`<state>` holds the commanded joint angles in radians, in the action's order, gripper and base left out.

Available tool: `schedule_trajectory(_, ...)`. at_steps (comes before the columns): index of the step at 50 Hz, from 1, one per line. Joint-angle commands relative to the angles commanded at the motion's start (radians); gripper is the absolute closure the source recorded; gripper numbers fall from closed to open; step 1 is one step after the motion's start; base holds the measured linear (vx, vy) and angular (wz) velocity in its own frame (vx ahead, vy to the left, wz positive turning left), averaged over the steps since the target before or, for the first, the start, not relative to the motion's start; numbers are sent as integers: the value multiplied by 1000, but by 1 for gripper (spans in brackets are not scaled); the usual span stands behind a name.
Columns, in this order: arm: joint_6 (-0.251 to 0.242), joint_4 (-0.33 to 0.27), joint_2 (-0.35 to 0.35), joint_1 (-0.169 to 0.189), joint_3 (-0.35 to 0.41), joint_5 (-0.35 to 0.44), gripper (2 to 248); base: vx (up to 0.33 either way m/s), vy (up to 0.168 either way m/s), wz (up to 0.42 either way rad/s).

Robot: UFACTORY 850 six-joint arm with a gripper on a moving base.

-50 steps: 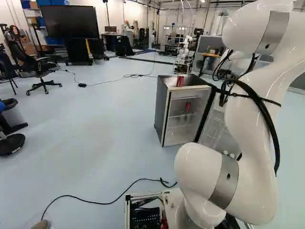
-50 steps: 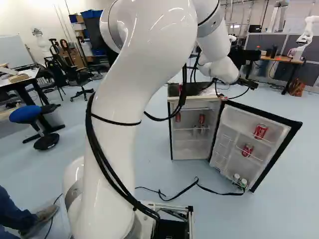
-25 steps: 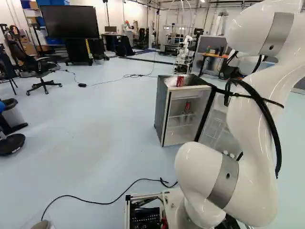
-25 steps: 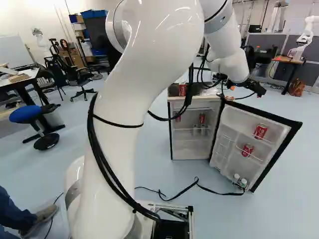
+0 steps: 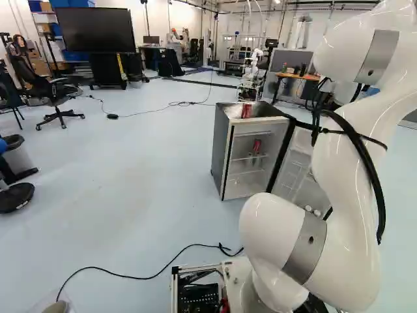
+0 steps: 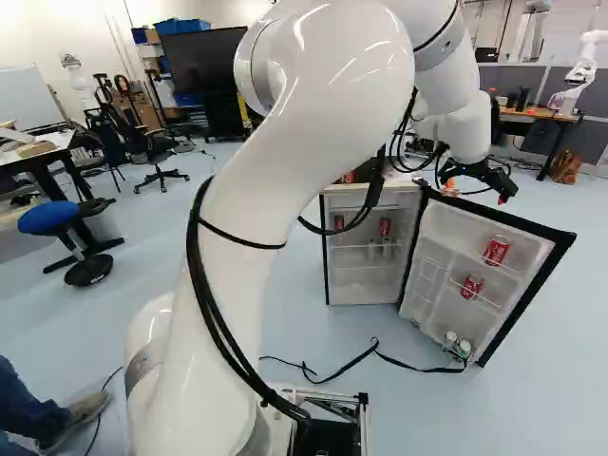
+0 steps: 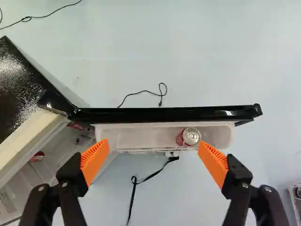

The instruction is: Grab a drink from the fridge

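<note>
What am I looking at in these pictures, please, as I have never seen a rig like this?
This is a white robot arm on a moving base, sent to fetch a drink. Two views come from the base, behind the arm, left and right; the third, from its wrist, looks along the black gripper. Ahead stands a small open fridge. Its door carries two red cans, more red cans are inside, and another can stands on top. The jaws are apart, holding nothing.
</note>
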<state>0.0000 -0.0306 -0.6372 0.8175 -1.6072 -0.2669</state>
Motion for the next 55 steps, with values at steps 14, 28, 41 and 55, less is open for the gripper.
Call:
schedule_trajectory(14,0,0,-40,10,-54,-2,3,0,0,0)
schedule_trajectory(28,0,0,-73,8,-101,-2,3,0,0,0)
schedule_trajectory(41,0,0,-104,4,-145,-2,3,0,0,0)
schedule_trajectory(55,0,0,-142,1,-198,-2,3,0,0,0)
